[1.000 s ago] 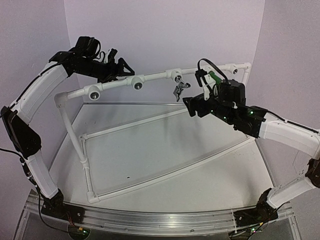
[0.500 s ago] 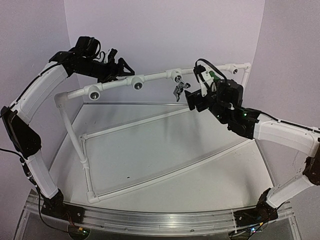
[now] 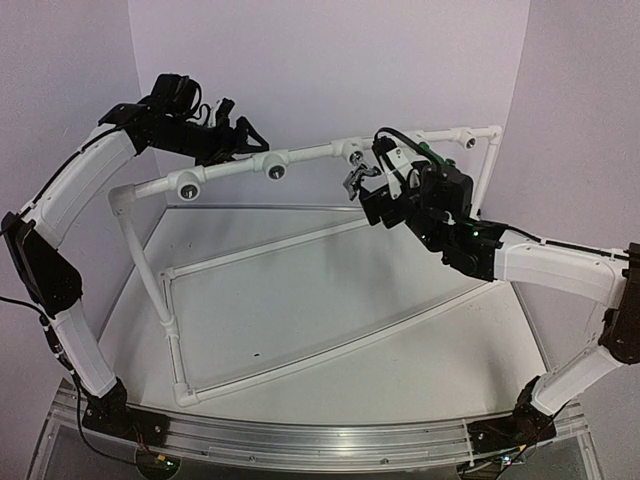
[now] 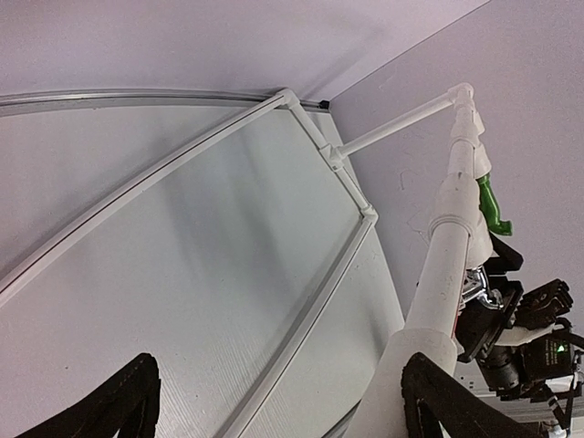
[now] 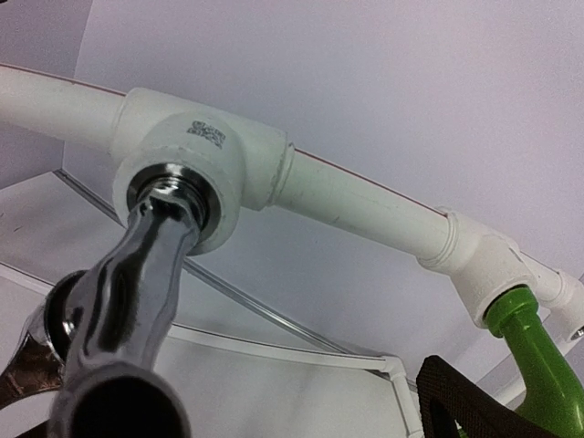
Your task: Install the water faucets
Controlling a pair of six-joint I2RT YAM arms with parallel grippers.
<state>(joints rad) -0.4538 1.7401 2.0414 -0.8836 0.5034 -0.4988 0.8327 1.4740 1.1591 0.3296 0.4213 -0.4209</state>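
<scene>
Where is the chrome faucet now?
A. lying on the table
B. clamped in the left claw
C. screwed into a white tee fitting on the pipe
C: the right wrist view shows the chrome faucet with its threaded end in the white tee fitting, next along from the green faucet.

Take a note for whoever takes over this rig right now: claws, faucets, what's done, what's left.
Left claw: open at the white rail, which runs between its fingers; it grips nothing.
Right claw: open, close to the chrome faucet, not gripping it.
Chrome faucet: seated in its tee fitting; threads show at the joint, so I cannot tell if it is tight.
Green faucet: seated in the next fitting along.
Done: both faucets are in the rail.
Left: probably check the chrome one is snug, then back off. The empty fittings have open holes; no spare faucet in view.
</scene>
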